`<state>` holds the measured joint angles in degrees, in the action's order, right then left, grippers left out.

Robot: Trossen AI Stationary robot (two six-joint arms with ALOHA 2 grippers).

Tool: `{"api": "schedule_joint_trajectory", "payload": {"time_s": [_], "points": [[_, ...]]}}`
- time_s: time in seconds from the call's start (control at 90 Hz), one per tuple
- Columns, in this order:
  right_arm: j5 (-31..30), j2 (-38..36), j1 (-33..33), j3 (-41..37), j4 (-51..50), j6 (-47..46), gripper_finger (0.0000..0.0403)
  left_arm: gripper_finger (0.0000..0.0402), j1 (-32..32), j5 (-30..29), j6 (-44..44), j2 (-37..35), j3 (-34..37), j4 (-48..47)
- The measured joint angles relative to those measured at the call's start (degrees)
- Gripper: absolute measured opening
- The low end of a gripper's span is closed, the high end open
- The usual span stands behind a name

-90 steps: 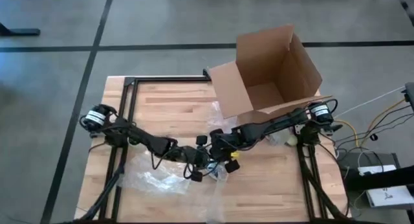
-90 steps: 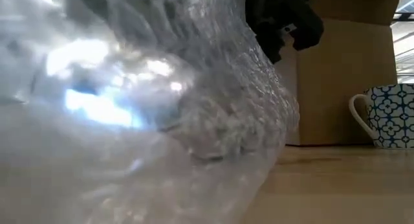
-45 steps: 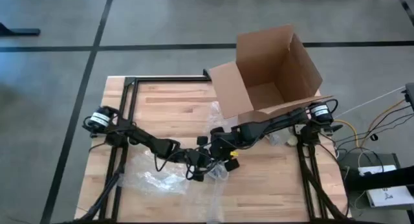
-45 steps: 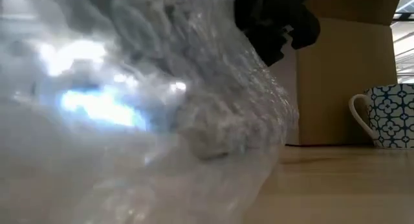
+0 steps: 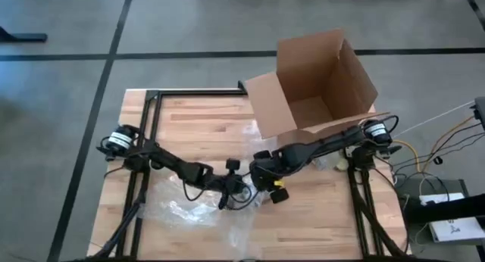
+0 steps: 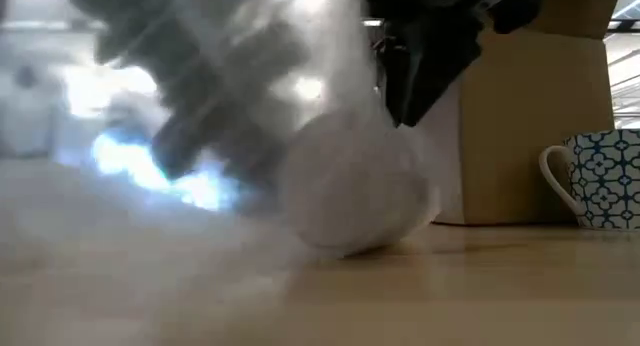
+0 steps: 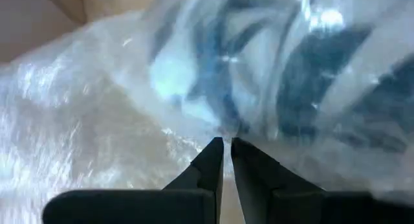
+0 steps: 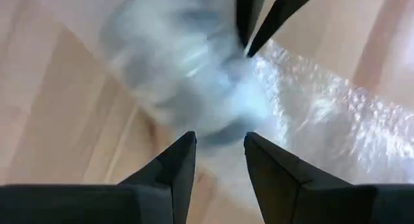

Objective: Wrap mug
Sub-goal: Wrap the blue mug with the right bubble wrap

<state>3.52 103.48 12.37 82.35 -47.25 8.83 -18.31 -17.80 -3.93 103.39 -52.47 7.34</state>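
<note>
A mug with a blue pattern lies bundled in clear bubble wrap near the table's middle. In the low view it shows as a rounded white bundle resting on the wood. My left gripper is shut on the wrap right beside the mug. My right gripper hovers open just to the right of and above the bundle, with nothing between its fingers. The rest of the sheet trails toward the near left. My left gripper pinches the bubble wrap between its two fingertips, right where the sheet runs over the mug. The fingers come from the table's left, slanting down. The wrap is drawn over the mug; one layer or several, I cannot tell.
An open cardboard box stands at the far right with its flaps up. A second blue-patterned mug stands upright beside it on the right. A black frame rail runs along the table's far left.
The heap of wrap that stood tall in the low view has been pulled down and around the mug, which now shows as a round bundle. My left gripper has shifted a little toward the left with the wrap. My right gripper has drawn slightly toward the right.
</note>
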Motion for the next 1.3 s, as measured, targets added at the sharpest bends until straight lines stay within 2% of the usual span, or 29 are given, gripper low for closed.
{"api": "schedule_joint_trajectory", "payload": {"time_s": [0.156, 0.389, 0.6, 0.933, 1.144, 1.222, 1.3], "points": [[-0.08, -0.09, 0.7, 0.69, 0.18, -0.88, 0.0112, 0.002, 0.05, 0.35, 1.42, -0.08, -0.04, 1.13], [-0.08, -0.15, 2.69, 0.83, -1.14, -3.61, 0.0129, 0.002, 0.02, 1.0, 2.16, -0.17, -0.11, 2.71], [-0.05, -0.15, 5.74, 0.83, -0.55, -3.97, 0.014, 0.002, -0.33, 5.42, 3.2, -0.24, -0.15, 6.11], [-0.06, 0.19, 8.34, 0.81, 0.69, -0.68, 0.0128, 0.002, -1.0, 5.51, 3.01, 0.69, -0.26, 7.64], [-0.16, 0.28, 9.74, 0.81, -1.6, -0.93, 0.014, 0.002, -1.03, 5.5, 4.15, 3.56, -0.26, 7.87], [-1.09, 0.6, 10.25, 0.81, -1.64, -1.28, 0.0143, 0.002, -1.07, 5.58, 4.44, 4.25, -0.27, 8.71], [-5.47, 0.82, 10.69, 0.81, -0.98, -0.72, 0.0144, 0.002, -1.09, 5.83, 4.45, 4.79, -0.27, 9.24]]}}
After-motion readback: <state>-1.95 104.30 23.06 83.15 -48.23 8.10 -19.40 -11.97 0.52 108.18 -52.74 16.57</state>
